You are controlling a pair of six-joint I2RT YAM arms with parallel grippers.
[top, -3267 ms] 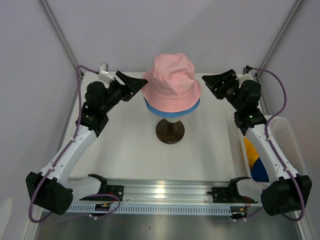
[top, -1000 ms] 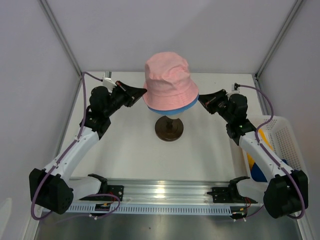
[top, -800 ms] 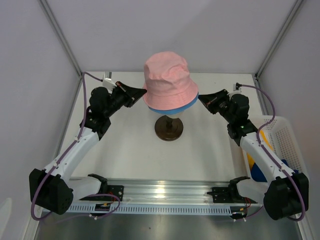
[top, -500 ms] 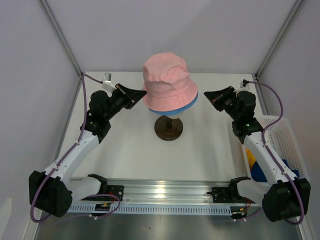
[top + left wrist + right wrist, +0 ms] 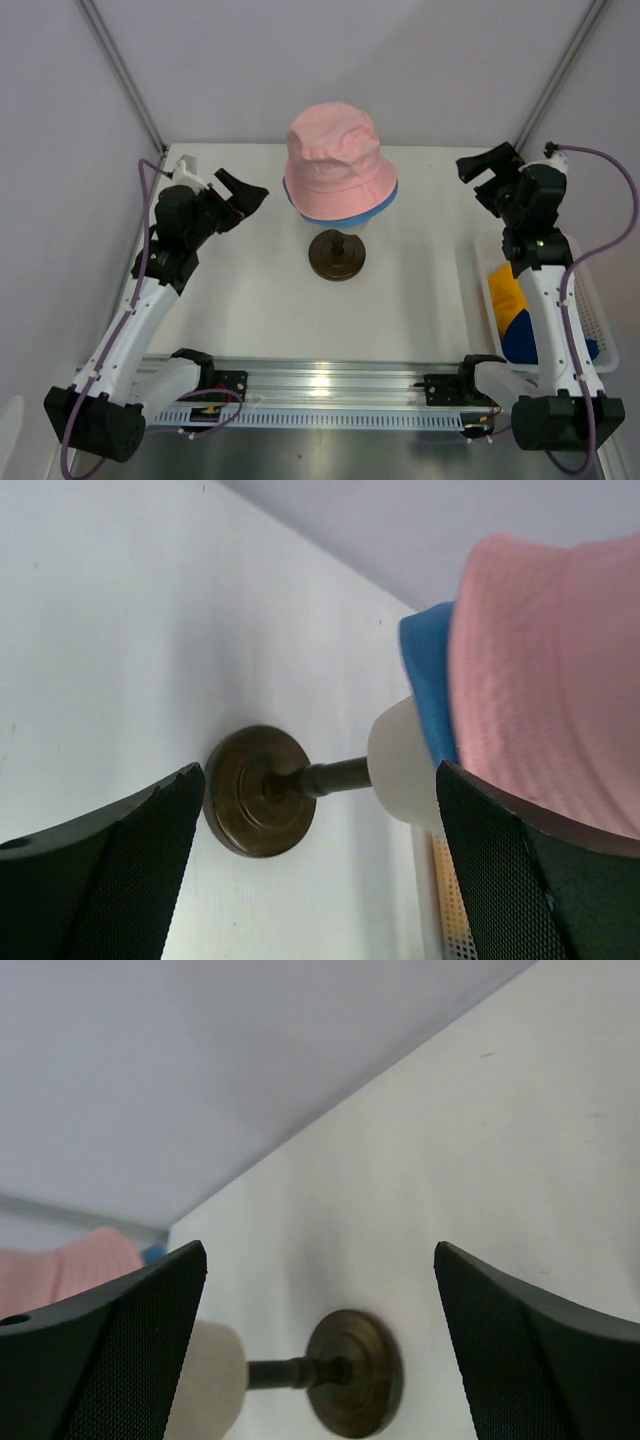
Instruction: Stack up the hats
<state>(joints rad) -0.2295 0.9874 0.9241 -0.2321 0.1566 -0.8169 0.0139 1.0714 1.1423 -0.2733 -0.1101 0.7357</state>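
The pink hat (image 5: 338,160) sits over the light blue hat (image 5: 390,196) on the cream head form, whose dark brown base (image 5: 337,257) stands mid-table. In the left wrist view the pink hat (image 5: 560,680), light blue hat (image 5: 428,680), cream form (image 5: 400,765) and base (image 5: 258,790) show. The yellow-orange hat (image 5: 508,300) and navy hat (image 5: 522,340) lie in the basket at right. My left gripper (image 5: 243,190) is open and empty, left of the stack. My right gripper (image 5: 480,170) is open and empty, right of it. The right wrist view shows the base (image 5: 355,1370).
A white mesh basket (image 5: 598,310) stands at the table's right edge beside my right arm. A metal rail (image 5: 330,385) runs along the near edge. Grey walls close in the left, back and right.
Both grippers have drawn back from the hat stack: the left one to the left and nearer, the right one to the right. The pink hat stays on the light blue one.
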